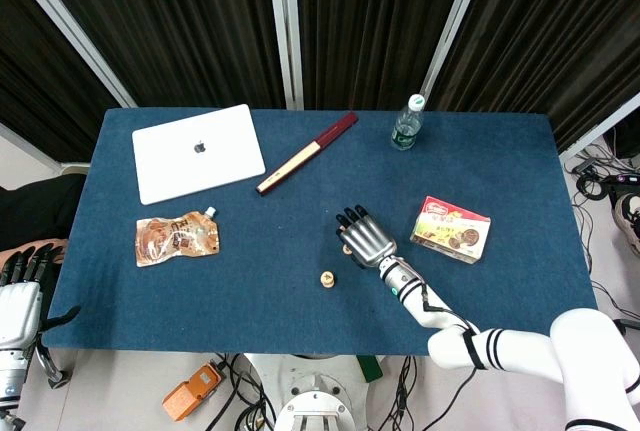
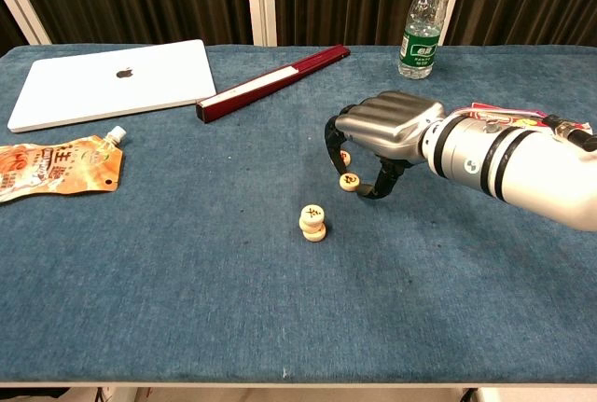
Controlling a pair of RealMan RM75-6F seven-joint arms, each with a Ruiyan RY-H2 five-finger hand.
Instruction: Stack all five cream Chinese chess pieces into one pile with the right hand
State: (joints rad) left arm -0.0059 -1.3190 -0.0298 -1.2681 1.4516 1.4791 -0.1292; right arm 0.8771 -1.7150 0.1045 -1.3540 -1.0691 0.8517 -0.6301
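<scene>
A short stack of cream chess pieces [image 2: 313,222] stands on the blue table, and it appears in the head view as a small pile [image 1: 326,278]. Two loose cream pieces lie just right of it: the nearer piece [image 2: 350,181] and the farther piece [image 2: 344,157], which is half hidden behind fingers. My right hand [image 2: 382,131] arches low over both loose pieces, its fingers [image 2: 331,138] curled down on the far side and its thumb beside the nearer piece. Nothing is lifted. Seen from the head camera, the right hand [image 1: 365,238] covers only one of the loose pieces. My left hand [image 1: 18,301] hangs off the table's left corner, fingers extended.
A biscuit box [image 1: 451,229] lies right of the right hand. A water bottle [image 2: 423,21], a red folded fan [image 2: 272,82] and a white laptop [image 2: 112,83] sit at the back. An orange pouch [image 2: 58,167] lies at the left.
</scene>
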